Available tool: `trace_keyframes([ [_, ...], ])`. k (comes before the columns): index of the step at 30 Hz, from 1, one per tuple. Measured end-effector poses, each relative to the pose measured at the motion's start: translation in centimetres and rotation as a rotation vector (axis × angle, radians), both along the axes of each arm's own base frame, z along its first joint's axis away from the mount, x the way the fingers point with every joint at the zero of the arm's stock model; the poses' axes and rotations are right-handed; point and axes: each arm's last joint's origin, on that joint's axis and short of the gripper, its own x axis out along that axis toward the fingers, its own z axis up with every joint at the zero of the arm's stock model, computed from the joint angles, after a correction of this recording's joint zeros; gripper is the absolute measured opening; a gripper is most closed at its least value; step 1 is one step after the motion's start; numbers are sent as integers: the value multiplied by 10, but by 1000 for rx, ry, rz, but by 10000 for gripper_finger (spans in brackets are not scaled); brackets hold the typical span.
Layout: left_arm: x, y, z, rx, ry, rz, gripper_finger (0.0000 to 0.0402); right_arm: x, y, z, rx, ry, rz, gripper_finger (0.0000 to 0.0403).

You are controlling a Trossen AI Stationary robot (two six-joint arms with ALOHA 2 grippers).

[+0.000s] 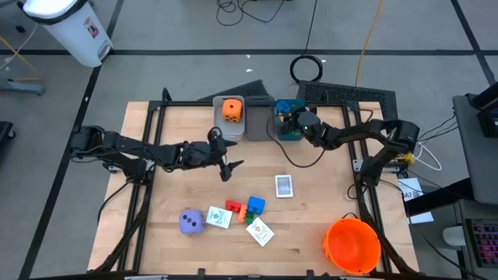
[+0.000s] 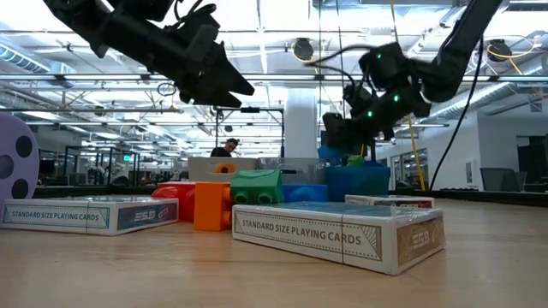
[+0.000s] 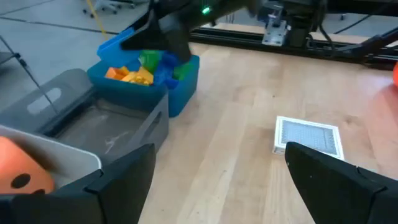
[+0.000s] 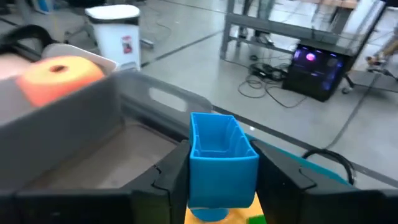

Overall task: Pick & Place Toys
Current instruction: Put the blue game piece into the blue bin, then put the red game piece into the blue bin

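- Toys left on the near table: purple die (image 1: 191,222), card deck (image 1: 219,217), red block, orange block, blue block (image 1: 255,205), green block (image 1: 253,219) (small, partly hidden) and a second card deck (image 1: 261,232), all bunched close together.
- Orange bucket (image 1: 352,245) sits at the near right corner, not part of the sort.
- Mid-table: one more card deck (image 1: 285,186) lies alone, well apart from the cluster.
- Left gripper (image 1: 226,167) hovers above the table just short of the bins, jaws wide and empty; arm stretched low across from the left edge.
- Far edge, done so far: orange die (image 1: 232,110) in the far-left grey bin; middle grey bin (image 3: 99,127) looks bare; blue bin (image 3: 180,87) holds several orange, yellow, green and blue blocks.
- Right gripper (image 4: 221,171) is over the blue bin, fingers opening around a blue block (image 4: 217,152); arm reaches in from the right, wrist tipped down.
- Judgement: roughly half sorted, eight pieces left.
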Motion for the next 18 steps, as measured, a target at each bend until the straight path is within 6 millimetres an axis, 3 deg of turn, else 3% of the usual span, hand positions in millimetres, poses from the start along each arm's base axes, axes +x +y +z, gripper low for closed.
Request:
trace_keyframes([
  [7, 0, 0, 0, -3, -3, -4, 367, -1, -10, -5, -14, -21, -29, 165],
  [18, 0, 0, 0, -7, -5, -3, 367, 0, -7, -6, -33, 35, -10, 210],
])
